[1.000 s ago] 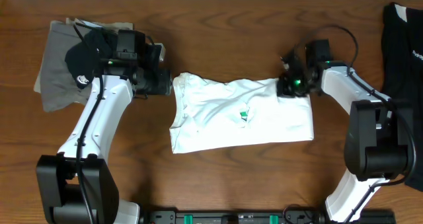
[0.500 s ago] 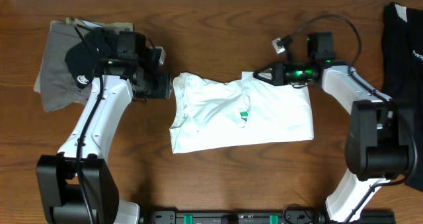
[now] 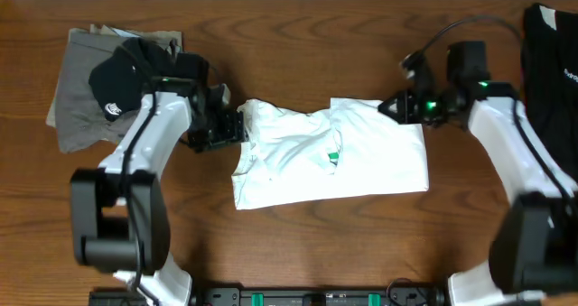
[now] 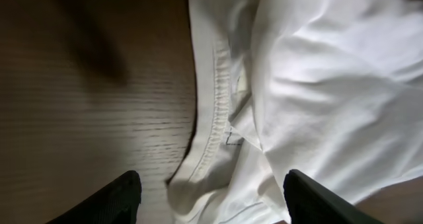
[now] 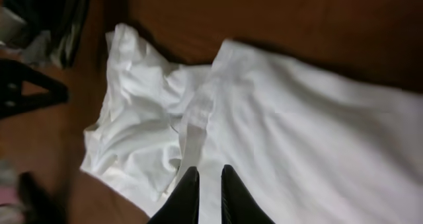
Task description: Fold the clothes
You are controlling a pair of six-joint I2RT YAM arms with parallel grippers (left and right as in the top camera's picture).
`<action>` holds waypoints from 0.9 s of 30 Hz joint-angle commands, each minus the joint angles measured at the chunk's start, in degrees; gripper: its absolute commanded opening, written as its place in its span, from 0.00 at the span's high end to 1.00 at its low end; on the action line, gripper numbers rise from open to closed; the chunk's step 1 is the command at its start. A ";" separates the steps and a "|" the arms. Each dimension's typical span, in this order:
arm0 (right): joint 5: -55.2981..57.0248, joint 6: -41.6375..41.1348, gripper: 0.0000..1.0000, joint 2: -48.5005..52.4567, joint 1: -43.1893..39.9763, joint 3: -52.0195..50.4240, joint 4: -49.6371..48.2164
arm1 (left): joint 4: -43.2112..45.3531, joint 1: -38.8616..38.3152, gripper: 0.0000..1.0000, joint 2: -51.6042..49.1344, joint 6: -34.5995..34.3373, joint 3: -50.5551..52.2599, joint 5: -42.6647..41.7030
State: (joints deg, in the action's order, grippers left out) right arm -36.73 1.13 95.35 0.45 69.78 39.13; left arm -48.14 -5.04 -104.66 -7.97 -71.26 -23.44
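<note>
The white T-shirt (image 3: 361, 162) with a small green print (image 3: 333, 156) lies crumpled across the middle of the table. Its left part is bunched up and its right part lies flatter. My left gripper (image 3: 237, 131) is at the shirt's left edge. In the left wrist view its fingers (image 4: 211, 207) are spread wide, with the shirt's hem (image 4: 218, 105) lying between them. My right gripper (image 3: 390, 106) is over the shirt's upper right edge. In the right wrist view its fingers (image 5: 206, 184) are nearly together above the white cloth (image 5: 310, 131), holding nothing that I can see.
A grey-olive garment (image 3: 77, 107) with a black one (image 3: 122, 67) on top lies at the back left, also dark in the right wrist view (image 5: 46, 12). A black garment (image 3: 551, 62) lies at the right edge. Bare wood runs along the front.
My right gripper swung left over the shirt's top edge, then pulled back right; a flap now lies on the top edge. My left gripper moved slightly right and down onto the left edge.
</note>
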 commanded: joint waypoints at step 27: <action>9.99 1.51 0.87 -12.63 0.09 0.72 0.94 | 4.90 0.09 0.92 -18.21 9.86 0.61 -26.29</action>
State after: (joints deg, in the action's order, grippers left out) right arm -26.92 1.96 83.24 0.45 69.80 40.01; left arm -43.22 -4.62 -121.75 0.67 -71.59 -52.25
